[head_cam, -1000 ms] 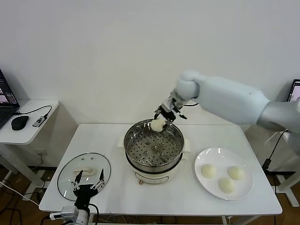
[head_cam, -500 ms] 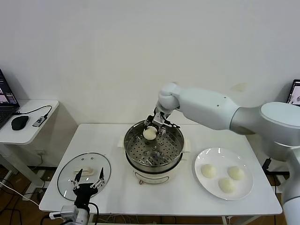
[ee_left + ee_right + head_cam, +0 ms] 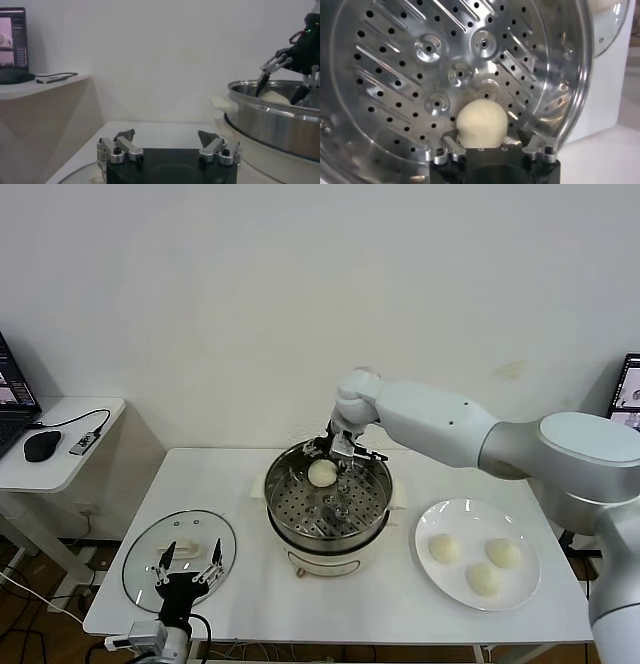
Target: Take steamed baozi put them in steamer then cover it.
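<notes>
The right hand (image 3: 338, 459) sits inside the steamer (image 3: 328, 506) at its far wall, fingers spread wide around a bun (image 3: 322, 473) resting on the tray. Three buns (image 3: 476, 562) lie on the plate (image 3: 432, 520) near the tabletop's right edge. The left hand (image 3: 187, 570) hangs open over the glass lid (image 3: 140, 556) at the front-left corner.

We note cream-white baozi (image 3: 322, 473), shiny perforated steel steamer (image 3: 290, 519), white plate (image 3: 525, 589), white table (image 3: 230, 469), black mouse (image 3: 42, 446).

right end effector (image 3: 338, 454) open over baozi (image 3: 322, 473) | in steamer (image 3: 372, 524) | three buns (image 3: 478, 562) on plate (image 3: 432, 522)
</notes>
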